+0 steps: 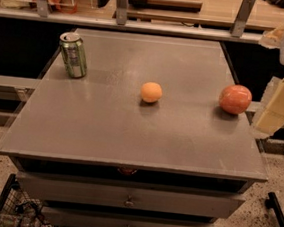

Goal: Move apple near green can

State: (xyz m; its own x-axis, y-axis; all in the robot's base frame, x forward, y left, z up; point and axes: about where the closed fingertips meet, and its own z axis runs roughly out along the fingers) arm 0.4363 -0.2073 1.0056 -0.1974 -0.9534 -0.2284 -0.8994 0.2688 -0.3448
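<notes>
- Gripper (275, 111): at the right edge of view, a pale cream blocky part hanging below a white arm housing. It sits just off the table's right side, beside the apple and not touching it. It is wide open. It holds nothing that I can see.
- Apple (235, 99): glossy, reddish-orange, resting on the table (130, 134) close to its right edge, about mid-depth. Apart from everything else on the surface.
- Green can (73, 54): upright, silver top with the pull tab showing, green and silver sides. It stands near the far-left corner of the table, well apart from the apple, nearly the whole width of the top between them.
- Orange ball (151, 92): smaller and paler than the apple, roughly at the table's centre, between can and apple, and nearer the apple. Touching neither.
- Table top: grey, flat, dull sheen. Two drawers (130, 197) with small knobs show below its front edge.
- Wire basket (15, 209): on the speckled floor at lower left, with crumpled items inside; cannot tell what they are.
- Metal rail (140, 25): runs across behind the table, with a wooden counter beyond it.
</notes>
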